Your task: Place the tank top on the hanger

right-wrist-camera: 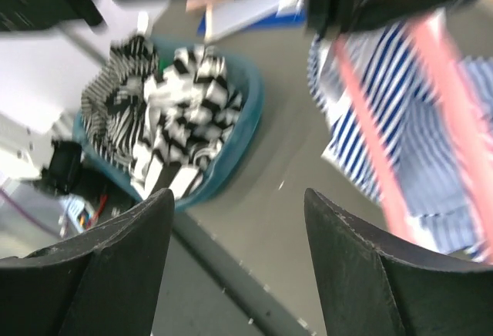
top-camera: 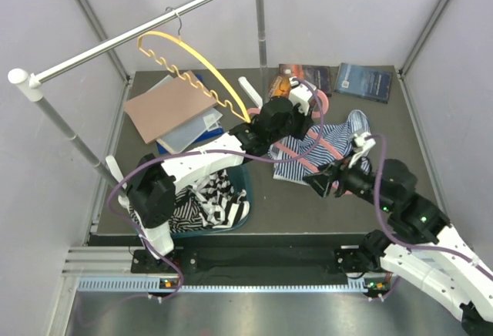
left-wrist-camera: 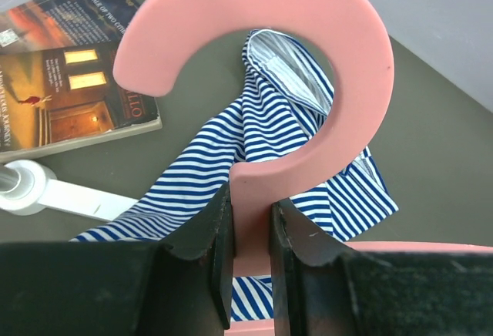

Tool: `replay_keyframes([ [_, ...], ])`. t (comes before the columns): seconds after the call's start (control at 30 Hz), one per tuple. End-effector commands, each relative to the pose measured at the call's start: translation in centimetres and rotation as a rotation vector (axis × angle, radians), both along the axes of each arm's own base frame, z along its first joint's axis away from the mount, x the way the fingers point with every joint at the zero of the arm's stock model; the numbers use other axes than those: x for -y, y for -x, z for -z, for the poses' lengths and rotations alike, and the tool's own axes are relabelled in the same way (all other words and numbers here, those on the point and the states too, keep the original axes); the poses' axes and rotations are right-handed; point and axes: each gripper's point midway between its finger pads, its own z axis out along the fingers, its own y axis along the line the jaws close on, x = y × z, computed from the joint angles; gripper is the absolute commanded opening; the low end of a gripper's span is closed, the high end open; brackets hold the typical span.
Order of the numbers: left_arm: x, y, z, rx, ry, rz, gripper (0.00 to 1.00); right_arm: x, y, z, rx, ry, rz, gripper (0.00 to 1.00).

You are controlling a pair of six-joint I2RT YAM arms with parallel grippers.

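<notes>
The blue-and-white striped tank top (top-camera: 330, 145) lies on the dark table right of centre, with the pink hanger (top-camera: 310, 159) held above it. My left gripper (top-camera: 302, 105) is shut on the hanger's neck, just below the pink hook (left-wrist-camera: 308, 58); striped cloth (left-wrist-camera: 262, 143) shows behind the hook. My right gripper (top-camera: 322, 183) is open and empty, just off the tank top's near left edge. In the right wrist view the pink hanger arms (right-wrist-camera: 370, 136) pass in front of the striped cloth (right-wrist-camera: 431, 120), beyond my fingers (right-wrist-camera: 115, 267).
A teal basket (top-camera: 245, 197) of black-and-white garments (top-camera: 202, 201) sits front left. A yellow wavy hanger (top-camera: 192, 66) hangs on the metal rail (top-camera: 146, 29). Books (top-camera: 363, 82) lie at the back; a brown folder (top-camera: 168, 109) lies back left. A white cylinder (left-wrist-camera: 46, 191) lies by a book (left-wrist-camera: 69, 97).
</notes>
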Motion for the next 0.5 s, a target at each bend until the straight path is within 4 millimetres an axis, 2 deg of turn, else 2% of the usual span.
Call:
replay_keyframes([
  [0.0,0.0,-1.0,-3.0,0.043,0.059,-0.058,0.0,-3.4,0.7,-1.6,0.022,-0.119,-0.114,0.67],
  [0.23,0.0,-1.4,-2.6,0.023,0.065,-0.051,0.0,-7.9,1.2,2.0,-0.021,0.001,-0.073,0.68],
  [0.33,-0.1,-1.5,-2.5,0.008,0.072,-0.04,0.0,-9.6,0.6,4.6,-0.063,0.018,-0.024,0.69],
  [0.37,-0.2,-1.5,-2.4,0.005,0.073,-0.041,0.0,-10.1,0.2,6.1,-0.085,0.044,-0.002,0.69],
  [0.47,-0.6,-1.3,-2.9,0.003,0.082,-0.038,0.0,-10.7,-1.1,8.7,-0.116,0.066,0.079,0.65],
])
